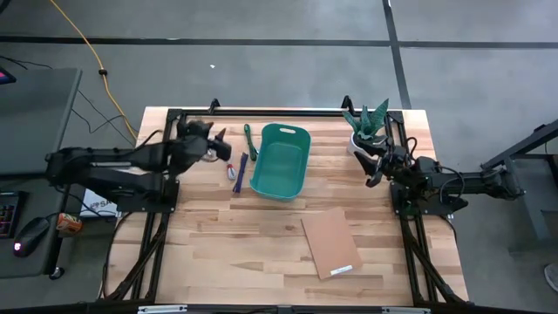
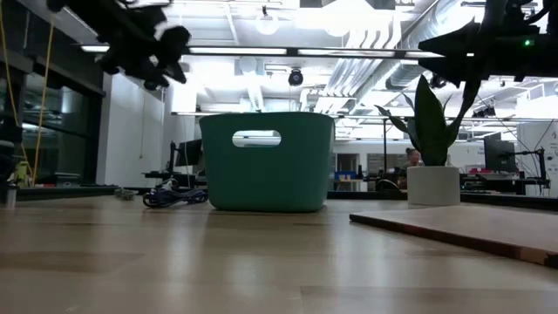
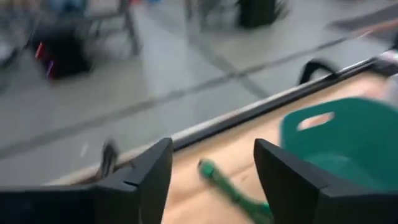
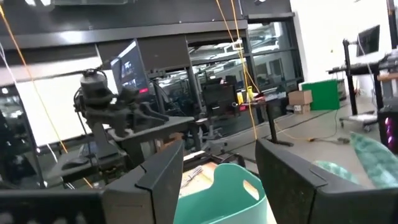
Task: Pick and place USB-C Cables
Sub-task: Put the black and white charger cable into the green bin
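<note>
USB-C cables lie beside teal bin nr tabletop's far edge; we see left gripper open, empty, right gripper open too.

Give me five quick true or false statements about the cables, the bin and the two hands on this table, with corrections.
1. The teal bin holds a purple cable. False: the purple cable lies on the table left of it, and no cable shows inside.
2. The green cable lies outside the bin, near its far-left corner. True.
3. The left hand grips the green cable. False: its fingers stand apart with nothing between them.
4. The right hand is open, beside the potted plant. True.
5. The cardboard sheet lies under the bin. False: it lies apart, nearer the front.
</note>
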Motion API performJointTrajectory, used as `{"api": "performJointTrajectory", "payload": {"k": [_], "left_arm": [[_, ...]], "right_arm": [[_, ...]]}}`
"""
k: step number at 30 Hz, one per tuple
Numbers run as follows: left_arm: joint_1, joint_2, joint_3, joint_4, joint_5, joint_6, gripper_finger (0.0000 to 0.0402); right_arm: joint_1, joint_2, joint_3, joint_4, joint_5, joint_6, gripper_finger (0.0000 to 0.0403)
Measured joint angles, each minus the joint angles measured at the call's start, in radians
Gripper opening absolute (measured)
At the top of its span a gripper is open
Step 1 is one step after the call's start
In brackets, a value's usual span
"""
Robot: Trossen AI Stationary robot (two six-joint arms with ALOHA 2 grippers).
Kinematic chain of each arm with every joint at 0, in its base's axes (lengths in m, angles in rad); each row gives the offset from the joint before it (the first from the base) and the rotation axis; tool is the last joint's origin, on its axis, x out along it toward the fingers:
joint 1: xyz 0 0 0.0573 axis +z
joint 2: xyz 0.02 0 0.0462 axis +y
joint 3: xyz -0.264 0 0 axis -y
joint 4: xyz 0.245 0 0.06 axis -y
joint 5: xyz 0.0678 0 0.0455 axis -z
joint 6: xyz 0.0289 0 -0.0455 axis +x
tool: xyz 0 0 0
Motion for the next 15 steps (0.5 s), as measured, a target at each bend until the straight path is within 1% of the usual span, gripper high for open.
{"api": "performJointTrajectory", "payload": {"k": [3, 5, 7, 10, 15], "left_arm": [[0.038, 0.096, 0.089, -0.249, 0.017, -0.255, 0.0225], [0.052, 0.145, 0.099, -0.352, 0.018, -0.389, 0.0226], [0.06, 0.19, 0.085, -0.418, 0.019, -0.499, 0.0227], [0.059, 0.253, 0.028, -0.429, 0.019, -0.612, 0.0227], [0.074, 0.342, -0.06, -0.376, 0.018, -0.825, 0.0227]], "right_arm": [[0.0, 0.0, 0.0, -0.016, 0.0, 0.051, 0.0193], [0.0, 0.0, 0.0, -0.032, 0.002, 0.076, 0.0193], [0.0, 0.0, 0.0, -0.052, 0.011, 0.088, 0.0193], [0.0, 0.0, 0.0, -0.122, 0.015, 0.139, 0.0193], [0.0, 0.0, 0.0, -0.178, 0.041, 0.167, 0.0193]]}}
